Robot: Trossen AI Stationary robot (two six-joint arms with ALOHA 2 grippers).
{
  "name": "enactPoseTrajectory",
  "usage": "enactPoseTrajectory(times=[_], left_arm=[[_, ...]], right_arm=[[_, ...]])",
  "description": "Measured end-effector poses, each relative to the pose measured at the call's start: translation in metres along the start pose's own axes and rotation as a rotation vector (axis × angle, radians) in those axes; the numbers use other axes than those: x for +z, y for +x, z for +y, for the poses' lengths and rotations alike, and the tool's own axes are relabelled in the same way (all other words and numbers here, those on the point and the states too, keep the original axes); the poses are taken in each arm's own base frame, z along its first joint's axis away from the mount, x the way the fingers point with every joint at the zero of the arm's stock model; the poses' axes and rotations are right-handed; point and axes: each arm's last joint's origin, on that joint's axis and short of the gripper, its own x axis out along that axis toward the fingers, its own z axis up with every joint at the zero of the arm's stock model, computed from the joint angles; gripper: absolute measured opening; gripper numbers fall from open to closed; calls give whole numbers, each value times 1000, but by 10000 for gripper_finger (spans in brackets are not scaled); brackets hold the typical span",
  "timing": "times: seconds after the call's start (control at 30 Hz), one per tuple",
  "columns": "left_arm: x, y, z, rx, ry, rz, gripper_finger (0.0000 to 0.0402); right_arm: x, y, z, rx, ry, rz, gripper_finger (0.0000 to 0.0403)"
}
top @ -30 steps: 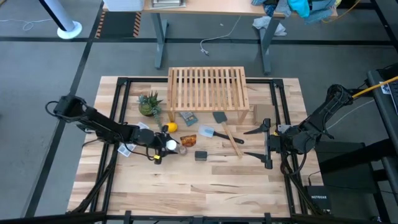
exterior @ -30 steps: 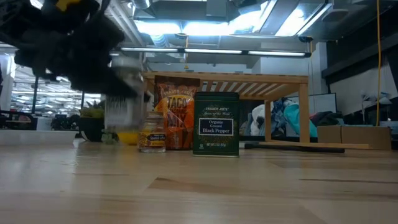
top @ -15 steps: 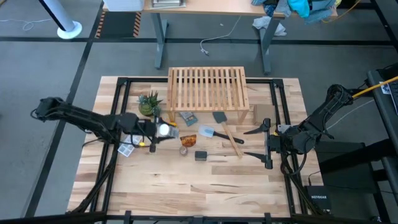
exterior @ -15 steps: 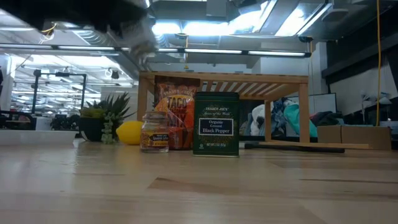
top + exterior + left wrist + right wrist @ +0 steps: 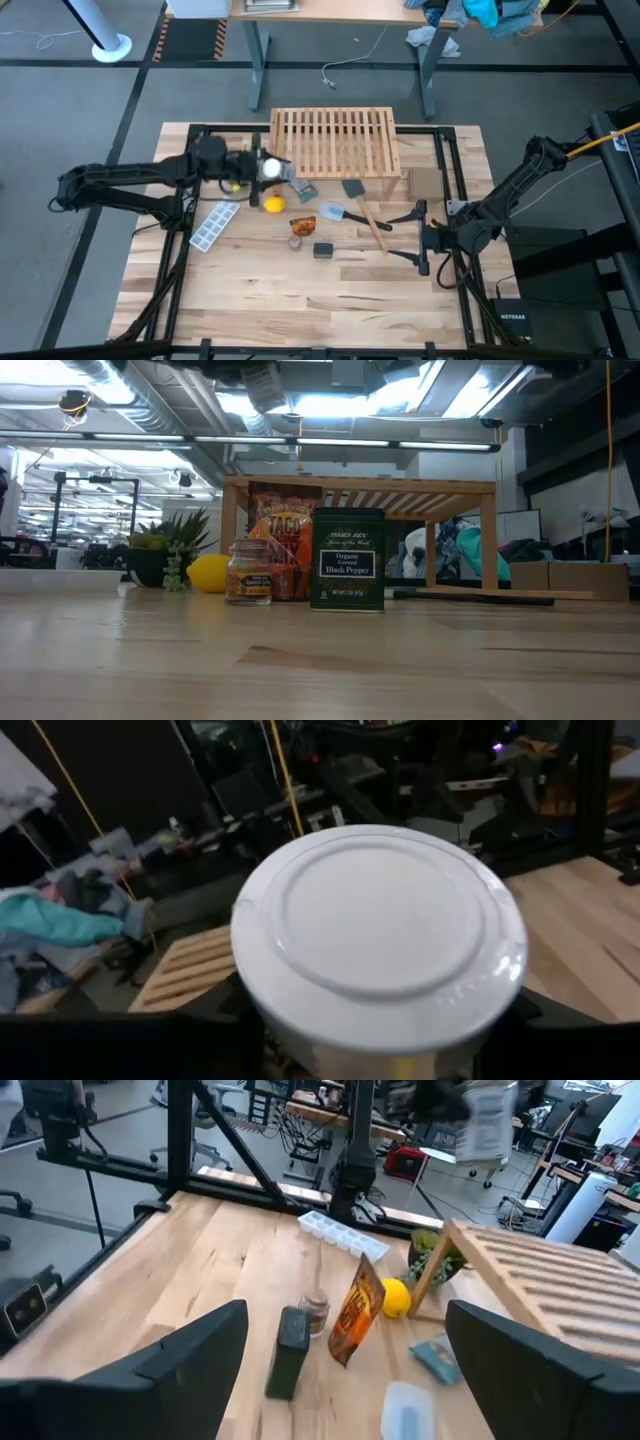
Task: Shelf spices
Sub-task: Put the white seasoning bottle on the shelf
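My left gripper (image 5: 266, 169) is shut on the white-capped jar (image 5: 269, 168), high above the table by the shelf's left front corner; its cap (image 5: 378, 925) fills the left wrist view. The slatted wooden shelf (image 5: 335, 140) stands at the far middle. On the tabletop, resting on their bases, are the orange packet (image 5: 303, 224), the small glass jar (image 5: 296, 240) and the black tin (image 5: 322, 250). My right gripper (image 5: 421, 238) waits open at the table's right, clear of them. My left gripper pinches the jar's body just under the white cap (image 5: 380, 1055), one finger (image 5: 130, 1040) on each side. It reaches in about level from the table's left. The jar (image 5: 262, 382) is lifted clear, cap upward and a little tilted.
A lemon (image 5: 273, 205), a potted plant (image 5: 240, 165) and a white ice tray (image 5: 213, 226) lie left of the spices. A blue packet (image 5: 303, 189) and two spatulas, one with a wooden handle (image 5: 370, 225), lie before the shelf. The near half of the table is bare wood.
My left gripper, shut on the white-capped jar, has risen from beside the other spices and swung toward the far edge, up to the shelf's left front corner. The jar has been lifted clear of the table. My right gripper has come down slightly.
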Motion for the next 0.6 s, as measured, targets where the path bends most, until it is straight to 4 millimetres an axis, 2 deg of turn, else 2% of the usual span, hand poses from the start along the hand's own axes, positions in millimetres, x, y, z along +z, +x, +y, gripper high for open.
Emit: enactPoseTrajectory(times=[0.2, 0.37, 0.6], left_arm=[[-18, 10, 38, -22, -111, 54, 190], [-43, 20, 72, -19, -214, 109, 190], [-71, 37, 106, -45, -338, 151, 190]], right_arm=[[-24, -3, -2, -2, 9, -14, 347], [-37, -10, -8, -3, 14, -46, 347], [-53, -22, -19, 10, 48, -111, 347]])
